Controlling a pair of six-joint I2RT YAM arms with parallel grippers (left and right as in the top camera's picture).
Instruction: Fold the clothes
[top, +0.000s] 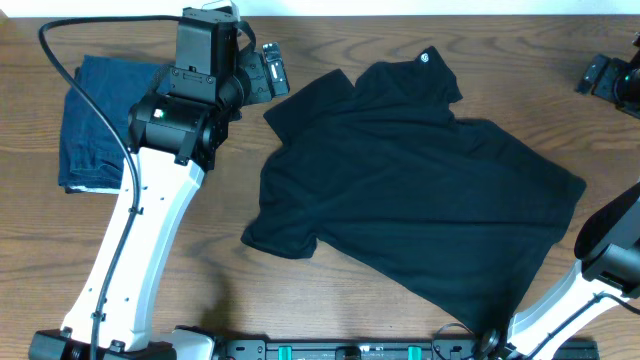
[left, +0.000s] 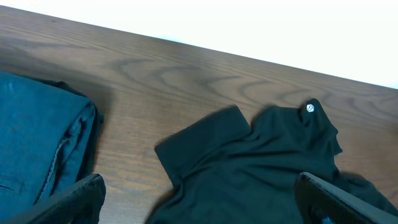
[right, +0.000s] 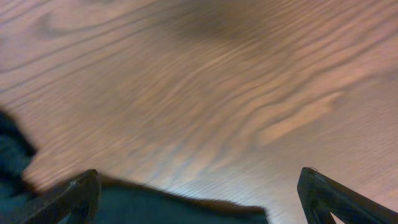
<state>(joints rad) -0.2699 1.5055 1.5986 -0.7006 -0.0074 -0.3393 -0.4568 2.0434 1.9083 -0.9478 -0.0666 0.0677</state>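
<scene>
The black T-shirt (top: 420, 190) lies spread out on the wooden bench (top: 400, 25), slightly right of the middle in the overhead view. It is set on a slant. Its long axis runs from the far left towards the near right, where the cloth reaches down to the arm bases at the near edge. A small flap carrying a round white logo (top: 424, 57) points at the far edge of the bench. Just left of it, a squared flap sticks out to the far left. One short sleeve juts out at the near left, and a broad corner points right. The fabric is mostly flat with soft creases, and the two far flaps stick out from the body. I cannot tell which end holds the neck.

The left gripper (left: 199, 186) is high above the bench, near the shirt's far-left flap, its jaws standing wide apart with nothing between them. In its wrist view the flap and the logo corner lie ahead of the two fingers (left: 74, 199).

The right gripper (right: 199, 177) is at the far right of the bench, clear of the shirt's right corner. Its jaws are likewise spread wide and hold nothing. Its view is blurred and shows mostly bare wood grain.

A folded dark blue garment (top: 95, 120) rests at the far left, well apart from the shirt.
</scene>
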